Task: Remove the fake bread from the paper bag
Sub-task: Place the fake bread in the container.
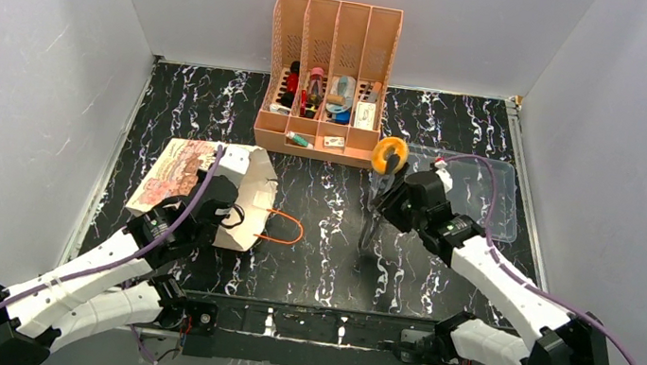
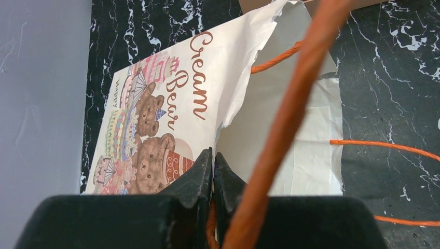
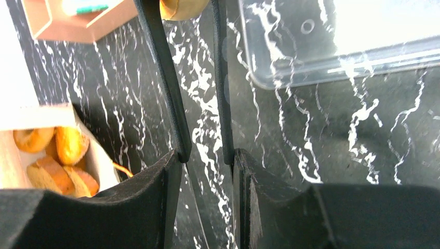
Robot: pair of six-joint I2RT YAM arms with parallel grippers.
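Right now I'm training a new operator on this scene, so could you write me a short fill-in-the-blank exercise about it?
1. The left gripper is shut on an orange cord ____ of the paper bag.
2. The right gripper holds black tongs that pinch a golden-brown ____ of fake bread.
3. The paper bag lies on its ____ on the table.
4. The peach desk organizer at the back has ____ compartments.
Missing words: handle; ring; side; four.
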